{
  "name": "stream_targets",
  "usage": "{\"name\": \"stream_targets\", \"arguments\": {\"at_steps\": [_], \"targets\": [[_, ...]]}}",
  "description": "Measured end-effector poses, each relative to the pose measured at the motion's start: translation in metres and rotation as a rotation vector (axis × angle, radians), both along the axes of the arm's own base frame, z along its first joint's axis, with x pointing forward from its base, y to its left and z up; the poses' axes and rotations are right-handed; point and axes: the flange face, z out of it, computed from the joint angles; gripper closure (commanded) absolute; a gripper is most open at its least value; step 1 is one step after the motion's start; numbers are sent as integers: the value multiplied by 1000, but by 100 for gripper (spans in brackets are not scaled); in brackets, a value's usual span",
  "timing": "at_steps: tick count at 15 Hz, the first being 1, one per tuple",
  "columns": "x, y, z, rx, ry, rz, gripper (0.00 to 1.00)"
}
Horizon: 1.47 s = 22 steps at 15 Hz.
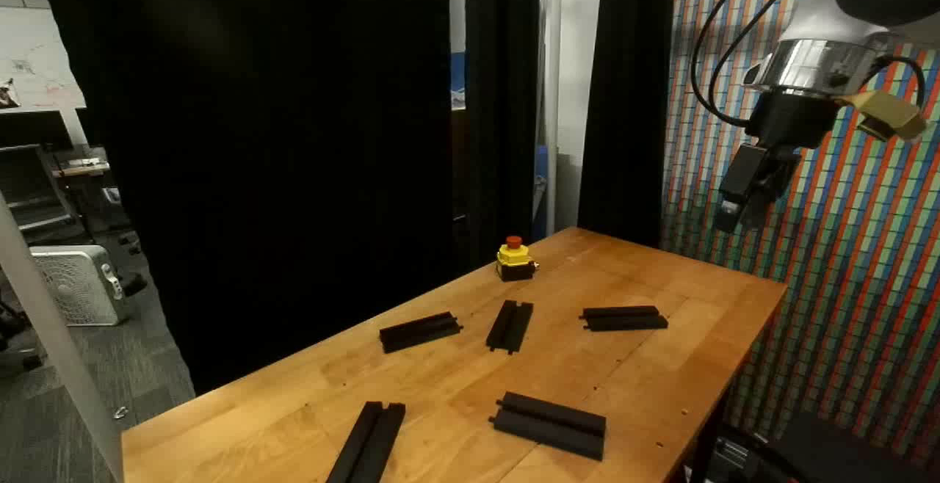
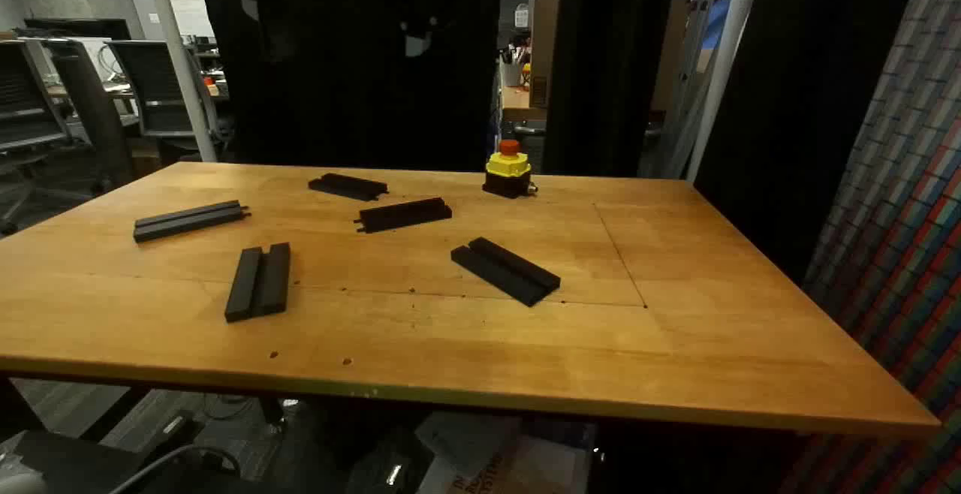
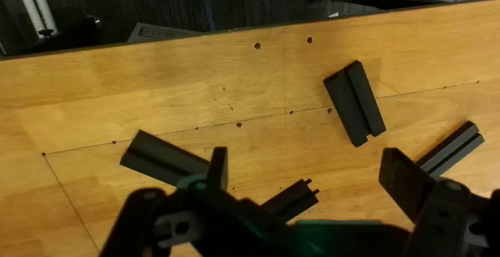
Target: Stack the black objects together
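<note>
Five matte black bars [image 2: 506, 272], each grooved lengthwise, are laid flat and apart from one another on the wooden desk [image 1: 448, 395]. In an exterior view, a loose row is formed across the middle by a left bar [image 1: 420, 332], a middle bar [image 1: 510, 327] and a right bar [image 1: 624, 318]. Closer to that camera are placed a front-right bar [image 1: 549, 426] and a front-left bar [image 1: 367, 442], the latter cut off by the lower border. Pegged ends can be made out on several bars. Beyond the middle bar, near the desk's edge, an emergency-stop button [image 1: 515, 257] is stood upright, its red cap carried on a yellow body and a black base. The robot arm [image 1: 816, 63] is held high at the right, its jaws pointed downward. In the wrist view, the jaws are seen spread wide apart above the desk; the front-right bar is shown whole, while the right, middle and front-left bars are partly hidden by the jaws. The desk is backed by a black curtain [image 1: 272, 175], and a multicoloured patterned backdrop [image 1: 852, 233] is seen behind the arm.
</note>
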Motion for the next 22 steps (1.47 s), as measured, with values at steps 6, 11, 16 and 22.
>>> {"name": "stream_targets", "arguments": {"at_steps": [6, 11, 16, 22], "targets": [[0, -1, 5, -2, -12, -2, 0], [4, -2, -4, -8, 7, 44, 0], [41, -17, -34, -84, 32, 282, 0], [109, -43, -77, -155, 66, 600, 0]]}}
